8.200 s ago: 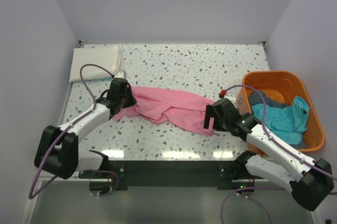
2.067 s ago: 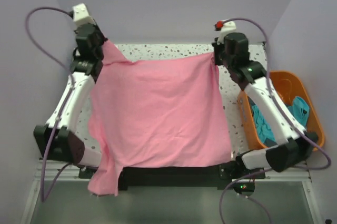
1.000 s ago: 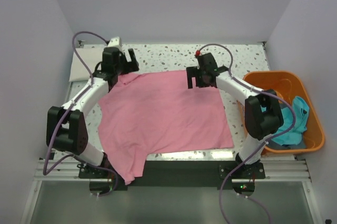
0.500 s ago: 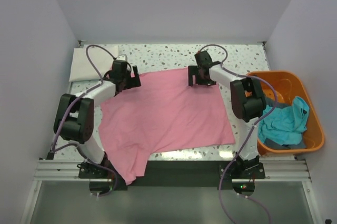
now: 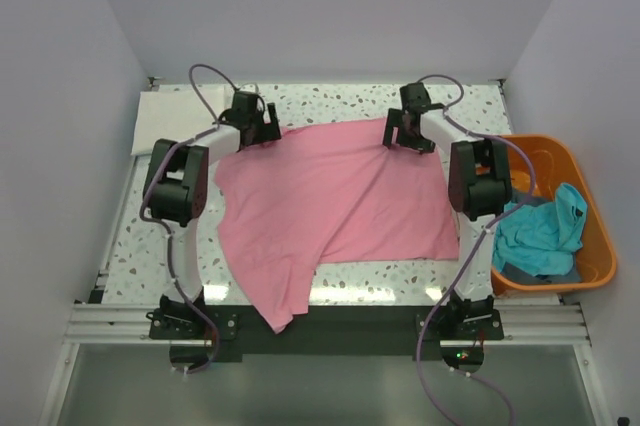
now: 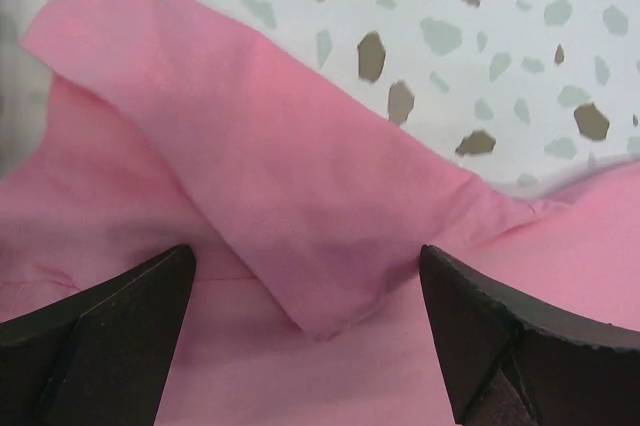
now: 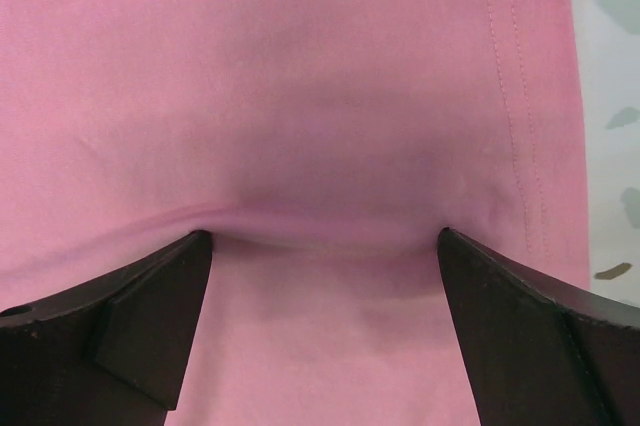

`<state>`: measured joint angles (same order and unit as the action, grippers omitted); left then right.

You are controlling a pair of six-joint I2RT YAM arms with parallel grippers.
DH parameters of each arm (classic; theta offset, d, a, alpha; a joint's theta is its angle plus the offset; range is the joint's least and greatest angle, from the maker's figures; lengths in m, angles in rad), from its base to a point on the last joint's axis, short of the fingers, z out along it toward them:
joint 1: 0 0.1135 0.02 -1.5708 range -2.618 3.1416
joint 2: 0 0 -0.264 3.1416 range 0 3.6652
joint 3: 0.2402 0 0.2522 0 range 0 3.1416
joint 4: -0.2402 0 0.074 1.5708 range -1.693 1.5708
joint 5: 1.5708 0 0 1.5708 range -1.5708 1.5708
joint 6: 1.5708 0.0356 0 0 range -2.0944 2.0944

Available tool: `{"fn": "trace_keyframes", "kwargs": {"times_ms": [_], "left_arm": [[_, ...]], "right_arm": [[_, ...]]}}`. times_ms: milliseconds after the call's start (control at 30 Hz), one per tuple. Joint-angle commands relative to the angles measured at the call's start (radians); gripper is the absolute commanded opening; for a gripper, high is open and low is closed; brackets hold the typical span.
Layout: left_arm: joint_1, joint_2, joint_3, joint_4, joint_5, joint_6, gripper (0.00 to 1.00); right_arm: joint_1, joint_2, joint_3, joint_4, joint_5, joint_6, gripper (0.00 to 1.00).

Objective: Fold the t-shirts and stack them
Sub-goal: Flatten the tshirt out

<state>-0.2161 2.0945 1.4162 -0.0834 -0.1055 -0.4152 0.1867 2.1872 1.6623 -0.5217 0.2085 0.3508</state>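
Note:
The pink t-shirt (image 5: 335, 201) lies spread across the speckled table, and its near-left part hangs over the front edge. My left gripper (image 5: 262, 129) is open over its far-left corner. In the left wrist view a folded flap of pink cloth (image 6: 300, 196) lies between the wide-apart fingers (image 6: 110, 336). My right gripper (image 5: 405, 136) is open over the far-right corner. The right wrist view shows pink cloth (image 7: 320, 96) with a stitched hem under the spread fingertips (image 7: 540, 336). A white t-shirt (image 5: 165, 111) lies folded at the back left. A teal t-shirt (image 5: 540, 231) sits in the basket.
The orange plastic basket (image 5: 530, 143) stands at the table's right edge, close to the right arm. Walls close in the table at the back and on both sides. Bare speckled tabletop (image 5: 330, 106) shows beyond the pink shirt's far edge.
Both grippers have shifted toward the back and right along the table. The pink shirt's far edge has moved with them, and the shirt now lies further right.

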Motion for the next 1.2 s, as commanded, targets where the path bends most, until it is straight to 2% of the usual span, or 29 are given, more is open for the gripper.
{"fn": "trace_keyframes", "kwargs": {"times_ms": [0, 67, 100, 167, 200, 267, 300, 367, 600, 800, 900, 967, 1067, 1100, 1133, 1167], "left_arm": [[0.004, 0.120, 0.197, 0.042, 0.066, 0.045, 1.00], [0.004, 0.230, 0.303, -0.011, 0.056, 0.050, 1.00], [0.004, 0.271, 0.419, -0.030, 0.049, 0.058, 1.00], [0.011, 0.387, 0.542, -0.082, 0.035, 0.075, 1.00], [0.014, 0.427, 0.669, -0.096, 0.038, 0.081, 1.00], [0.020, 0.542, 0.786, -0.105, 0.041, 0.098, 1.00], [0.024, 0.576, 0.891, -0.110, 0.044, 0.092, 1.00], [0.037, 0.642, 0.950, -0.066, 0.075, 0.079, 1.00], [0.063, 0.711, 1.066, 0.126, 0.099, 0.009, 1.00], [0.043, 0.586, 1.053, 0.263, 0.145, -0.054, 1.00], [-0.009, 0.440, 1.015, 0.238, 0.158, 0.042, 1.00], [-0.054, 0.287, 0.948, 0.191, 0.138, 0.119, 1.00], [-0.097, 0.035, 0.726, 0.113, 0.113, 0.139, 1.00], [-0.103, -0.040, 0.552, 0.113, 0.109, 0.130, 1.00], [-0.108, -0.192, 0.449, 0.122, 0.115, 0.121, 1.00], [-0.112, -0.270, 0.346, 0.138, 0.121, 0.107, 1.00]], "right_arm": [[-0.029, 0.057, 0.024, -0.063, 0.071, 0.011, 0.99], [-0.030, 0.066, 0.045, -0.057, 0.072, 0.010, 0.99], [-0.030, 0.075, 0.059, -0.057, 0.072, 0.007, 0.99], [-0.030, 0.104, 0.109, -0.083, 0.075, 0.005, 0.99], [-0.030, 0.115, 0.126, -0.090, 0.075, 0.005, 0.99], [-0.032, 0.137, 0.160, -0.095, 0.081, 0.004, 0.99], [-0.030, 0.143, 0.169, -0.098, 0.078, 0.004, 0.99], [-0.033, 0.166, 0.207, -0.112, 0.078, 0.005, 0.99], [-0.036, 0.171, 0.248, -0.104, 0.006, -0.015, 0.99], [-0.030, 0.042, 0.205, -0.078, -0.057, -0.065, 0.99], [-0.024, -0.042, 0.172, -0.080, -0.055, -0.079, 0.99], [-0.020, -0.093, 0.128, -0.084, -0.064, -0.082, 0.99], [-0.003, -0.197, 0.029, -0.075, -0.060, -0.078, 0.99], [0.016, -0.230, -0.001, -0.072, -0.048, -0.076, 0.98], [0.028, -0.281, -0.063, -0.074, -0.044, -0.066, 0.99], [0.042, -0.312, -0.097, -0.067, -0.034, -0.058, 0.98]]}}
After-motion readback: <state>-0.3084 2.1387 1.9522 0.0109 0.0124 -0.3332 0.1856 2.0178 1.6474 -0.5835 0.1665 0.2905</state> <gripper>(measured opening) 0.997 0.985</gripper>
